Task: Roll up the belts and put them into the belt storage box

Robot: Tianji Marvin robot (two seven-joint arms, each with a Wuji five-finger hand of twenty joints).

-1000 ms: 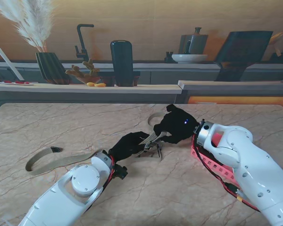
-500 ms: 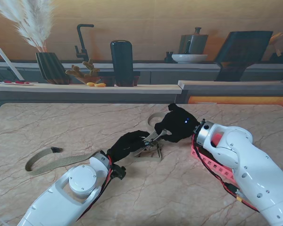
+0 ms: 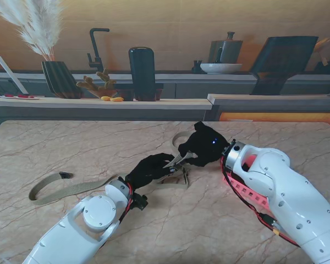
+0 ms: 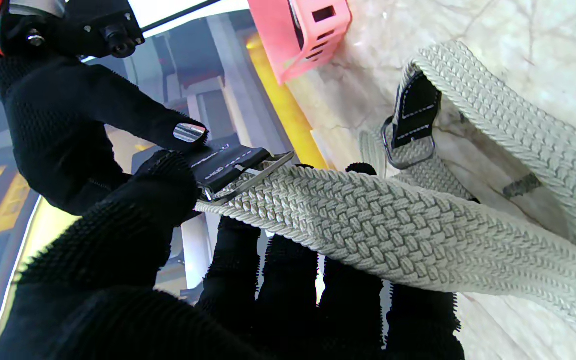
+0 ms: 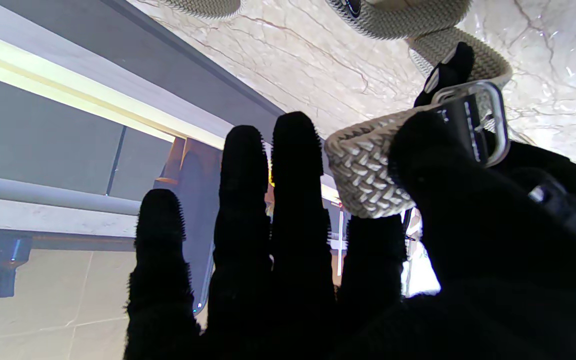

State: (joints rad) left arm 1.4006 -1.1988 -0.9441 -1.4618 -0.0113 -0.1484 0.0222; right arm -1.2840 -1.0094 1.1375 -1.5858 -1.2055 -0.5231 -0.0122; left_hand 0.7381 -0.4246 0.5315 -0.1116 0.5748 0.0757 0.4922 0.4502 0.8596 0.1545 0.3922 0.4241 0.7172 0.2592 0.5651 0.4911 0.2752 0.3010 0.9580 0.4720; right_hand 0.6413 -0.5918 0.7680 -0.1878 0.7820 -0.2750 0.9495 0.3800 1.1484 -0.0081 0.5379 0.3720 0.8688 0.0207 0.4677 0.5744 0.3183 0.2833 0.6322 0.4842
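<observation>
A woven beige belt (image 3: pixel 71 188) lies across the marble table, its tail running out to my left. Its buckle end (image 3: pixel 179 164) is lifted off the table between both black-gloved hands. My left hand (image 3: pixel 148 170) carries the strap (image 4: pixel 393 225) over its fingers, with the thumb pressed by the metal buckle (image 4: pixel 240 175). My right hand (image 3: pixel 202 146) pinches the same end (image 5: pixel 363 165) next to the buckle (image 5: pixel 488 125), thumb on top and the other fingers stretched out. A looped part of the belt with a black keeper (image 4: pixel 413 120) rests on the table. The pink storage box (image 3: pixel 239 186) sits under my right forearm, mostly hidden.
Beyond the table's far edge a counter holds a dark vase of pampas grass (image 3: pixel 58 77), a black cylinder (image 3: pixel 142 74) and a faucet (image 3: pixel 96 49). Bare marble (image 3: pixel 55 148) lies to the left, beyond the belt tail.
My right hand and forearm have shifted slightly to the left, toward the left hand. The left hand has barely moved and both hands keep hold of the buckle end.
</observation>
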